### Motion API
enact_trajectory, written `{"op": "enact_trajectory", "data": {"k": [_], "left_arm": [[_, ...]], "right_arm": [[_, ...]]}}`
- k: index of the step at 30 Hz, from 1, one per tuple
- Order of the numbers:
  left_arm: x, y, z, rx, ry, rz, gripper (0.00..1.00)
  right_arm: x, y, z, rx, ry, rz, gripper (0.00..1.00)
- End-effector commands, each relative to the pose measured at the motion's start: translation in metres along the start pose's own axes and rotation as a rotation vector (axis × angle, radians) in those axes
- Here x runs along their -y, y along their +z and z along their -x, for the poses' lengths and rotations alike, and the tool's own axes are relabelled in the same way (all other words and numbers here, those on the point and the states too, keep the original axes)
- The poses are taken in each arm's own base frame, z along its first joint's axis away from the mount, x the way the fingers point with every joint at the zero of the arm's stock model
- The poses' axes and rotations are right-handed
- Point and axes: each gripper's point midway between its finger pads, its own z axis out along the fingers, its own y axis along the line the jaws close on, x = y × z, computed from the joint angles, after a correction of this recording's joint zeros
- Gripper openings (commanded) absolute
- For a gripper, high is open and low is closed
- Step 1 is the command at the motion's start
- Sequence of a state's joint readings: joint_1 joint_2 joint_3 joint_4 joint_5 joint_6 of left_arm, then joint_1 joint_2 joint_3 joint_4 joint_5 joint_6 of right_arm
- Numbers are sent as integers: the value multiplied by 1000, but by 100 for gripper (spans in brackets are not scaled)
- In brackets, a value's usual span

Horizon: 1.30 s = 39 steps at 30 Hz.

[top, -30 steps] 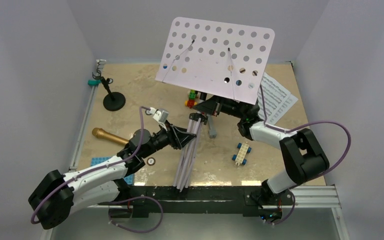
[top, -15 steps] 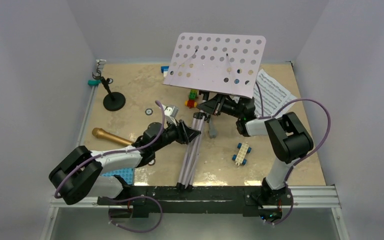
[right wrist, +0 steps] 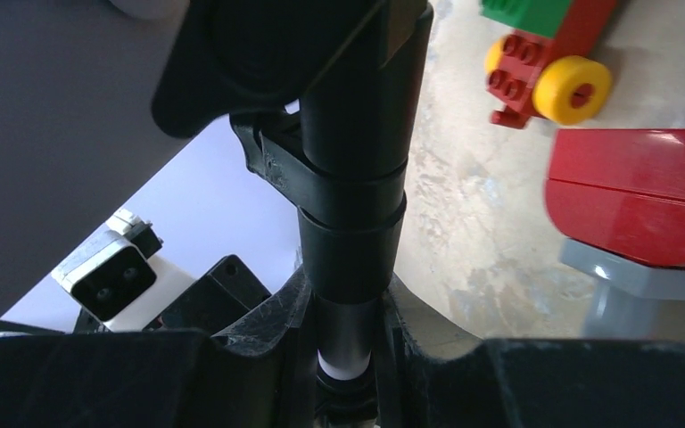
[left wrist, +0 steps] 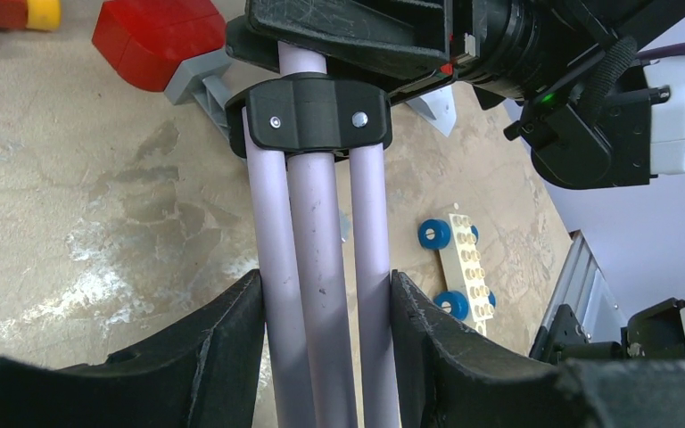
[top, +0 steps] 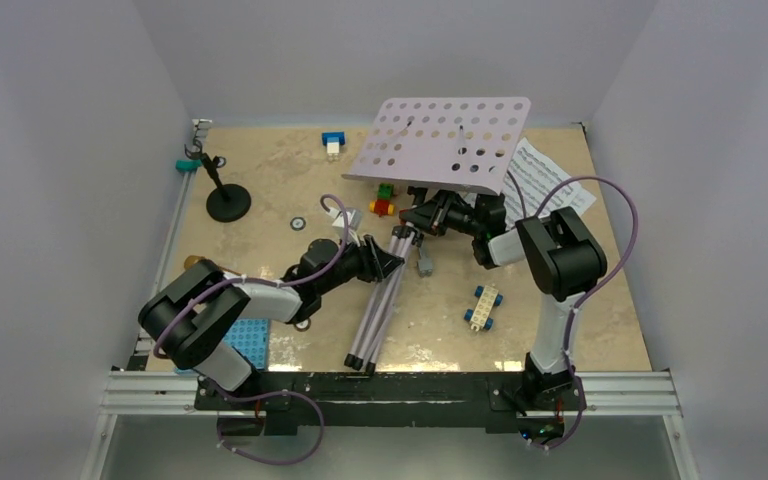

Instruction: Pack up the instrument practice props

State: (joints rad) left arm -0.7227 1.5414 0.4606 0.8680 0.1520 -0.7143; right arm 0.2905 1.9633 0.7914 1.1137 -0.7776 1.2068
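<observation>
The lavender music stand lies tilted low over the table, its perforated desk [top: 450,140] at the back and its folded legs [top: 375,310] pointing to the near edge. My left gripper [top: 385,262] is shut on the three leg tubes [left wrist: 321,267] below the black collar [left wrist: 317,116]. My right gripper [top: 425,215] is shut on the stand's black stem [right wrist: 352,178]. The white sheet music [top: 550,185] lies partly under the desk. The black mic stand [top: 225,195] stands at the back left. The gold microphone [top: 193,263] is almost hidden by my left arm.
A red-headed toy hammer [left wrist: 156,40] and coloured bricks [top: 385,198] lie under the desk. A white and blue brick car [top: 482,305] sits right of the legs. A blue baseplate [top: 245,340] lies near left, and a blue brick [top: 333,143] at the back.
Both arms have lowered the stand: the desk has dropped and flattened toward the table. My left arm has stretched out along the table and now covers most of the microphone.
</observation>
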Motion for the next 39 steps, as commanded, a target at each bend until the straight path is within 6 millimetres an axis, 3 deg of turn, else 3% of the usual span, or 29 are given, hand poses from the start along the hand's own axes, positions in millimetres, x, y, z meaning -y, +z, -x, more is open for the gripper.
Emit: {"op": "enact_trajectory", "data": {"k": [1,11,16,20,30,34,39], "left_arm": [[-4,9,1,19,48,-14,0],[-11,18,-15,-15,0,-25,0],[-15,19,-16,-9,-10,-18,0],[-16,18,-16,-2,-17,-15,0],[-11,15,-9,30,-32,-37,0],[-3,12,-2,46,-32,-61,0],[14,7,13,67,-33,-98,20]], "right_arm": [[-46,0,77,222,-225,98,0],[-4,-2,71,183,-102,-61,0],[4,-10,61,182,-53,-94,28],[9,-18,55,184,-23,-121,43],[9,-39,32,170,42,-135,63],[5,-52,16,160,45,-146,63],[5,-69,-7,129,36,-188,64]]}}
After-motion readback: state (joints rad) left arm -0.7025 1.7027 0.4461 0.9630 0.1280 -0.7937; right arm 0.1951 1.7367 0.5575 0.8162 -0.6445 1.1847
